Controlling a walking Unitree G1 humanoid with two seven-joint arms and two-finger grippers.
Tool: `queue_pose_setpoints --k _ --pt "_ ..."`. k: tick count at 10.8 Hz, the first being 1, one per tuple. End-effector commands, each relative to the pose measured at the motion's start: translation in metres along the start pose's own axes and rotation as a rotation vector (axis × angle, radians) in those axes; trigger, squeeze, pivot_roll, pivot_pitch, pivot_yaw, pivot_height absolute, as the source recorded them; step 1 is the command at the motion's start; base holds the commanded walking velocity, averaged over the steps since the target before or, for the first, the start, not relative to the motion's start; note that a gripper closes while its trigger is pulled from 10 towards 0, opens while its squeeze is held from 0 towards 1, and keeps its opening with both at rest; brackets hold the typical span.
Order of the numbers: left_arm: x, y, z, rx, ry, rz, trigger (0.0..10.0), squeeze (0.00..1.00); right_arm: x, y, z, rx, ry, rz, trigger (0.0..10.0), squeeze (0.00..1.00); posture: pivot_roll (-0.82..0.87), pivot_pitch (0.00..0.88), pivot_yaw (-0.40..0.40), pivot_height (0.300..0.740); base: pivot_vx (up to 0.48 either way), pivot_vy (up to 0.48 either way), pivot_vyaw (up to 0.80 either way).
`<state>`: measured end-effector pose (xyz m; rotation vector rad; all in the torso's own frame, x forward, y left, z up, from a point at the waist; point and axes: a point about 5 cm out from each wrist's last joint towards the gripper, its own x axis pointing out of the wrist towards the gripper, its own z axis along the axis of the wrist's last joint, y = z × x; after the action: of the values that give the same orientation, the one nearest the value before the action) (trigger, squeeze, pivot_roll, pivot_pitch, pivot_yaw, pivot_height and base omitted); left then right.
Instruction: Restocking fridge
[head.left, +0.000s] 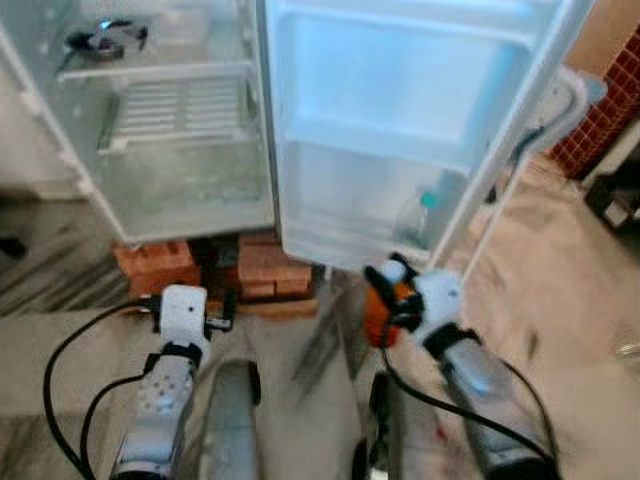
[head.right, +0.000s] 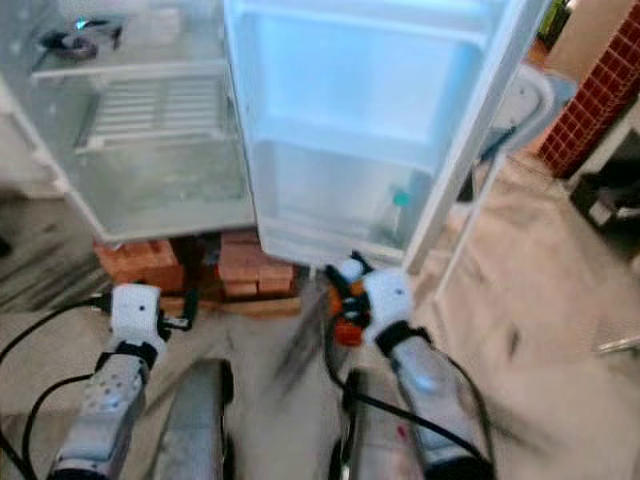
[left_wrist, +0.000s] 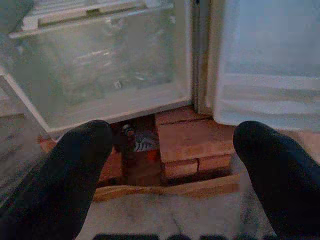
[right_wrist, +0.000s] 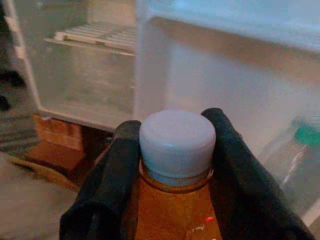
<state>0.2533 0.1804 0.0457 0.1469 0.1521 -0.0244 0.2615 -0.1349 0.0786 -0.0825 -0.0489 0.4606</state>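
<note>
Fingers (right_wrist: 120, 175) clamp orange bottle (right_wrist: 172, 210), white-capped, upright.

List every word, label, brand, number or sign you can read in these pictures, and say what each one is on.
No text can be read.
Orange bottle in the right gripper: white cap blank, no label in sight.
Green-capped bottle in the lower fridge door shelf: too blurred to tell any print.
Dark item on the upper fridge shelf: too small and blurred.
Bricks under the fridge: no marks.
</note>
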Motion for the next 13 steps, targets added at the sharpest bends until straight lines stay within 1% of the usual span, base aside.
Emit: queue_pose_setpoints --k 1,2,4,6,8,9,10,12,13 --pt "0.0006 0.0025 0.0023 0.014 -0.006 0.006 10.0 0.00 0.0058 0.0061 0.0101 -0.004 -0.052 0.028 10.0 0.00 0.08 0.101 -0.036 0.587 0.364 0.000 0.00" --pt "0.0015 0.0019 0.0026 0.012 -0.006 0.004 10.0 0.00 0.0069 0.0072 0.0129 -0.033 -0.061 0.046 10.0 0.00 0.07 0.099 -0.035 0.587 0.352 0.000 0.00" --pt "0.0021 0.0002 0.0029 0.011 -0.008 -0.001 10.0 0.00 0.0072 0.0066 0.0139 -0.023 -0.069 0.045 10.0 0.00 0.07 0.099 -0.035 0.587 0.347 0.000 0.66" --pt "0.0026 0.0000 0.0026 0.010 -0.005 0.004 10.0 0.00 0.0072 0.0065 0.0137 -0.015 -0.070 0.045 10.0 0.00 0.07 0.098 -0.037 0.587 0.298 0.000 0.00" --pt "0.0029 -0.0020 0.0040 0.002 -0.018 0.001 10.0 0.00 0.0072 0.0075 0.0135 -0.011 -0.071 0.052 10.0 0.00 0.07 0.096 -0.037 0.587 0.000 0.000 0.00" --pt "0.0028 -0.0029 0.0027 0.006 -0.008 0.001 10.0 0.00 0.0080 0.0088 0.0130 -0.036 -0.066 0.068 10.0 0.00 0.07 0.094 -0.037 0.587 0.000 0.000 0.56" --pt "0.0024 -0.0028 0.0017 0.008 -0.004 0.002 10.0 0.00 0.0080 0.0101 0.0123 -0.035 -0.066 0.074 10.0 0.00 0.08 0.096 -0.037 0.587 0.000 0.000 0.80" --pt "0.0012 -0.0035 -0.0004 0.007 0.005 -0.001 10.0 0.00 0.0089 0.0090 0.0103 -0.029 -0.065 0.043 10.0 0.00 0.08 0.103 -0.035 0.587 0.000 0.000 0.00" --pt "0.0000 -0.0056 -0.0019 0.008 0.012 -0.008 10.0 0.00 0.0153 0.0144 0.0087 -0.054 -0.072 0.049 10.0 0.00 0.07 0.113 -0.027 0.587 0.000 0.000 0.00"
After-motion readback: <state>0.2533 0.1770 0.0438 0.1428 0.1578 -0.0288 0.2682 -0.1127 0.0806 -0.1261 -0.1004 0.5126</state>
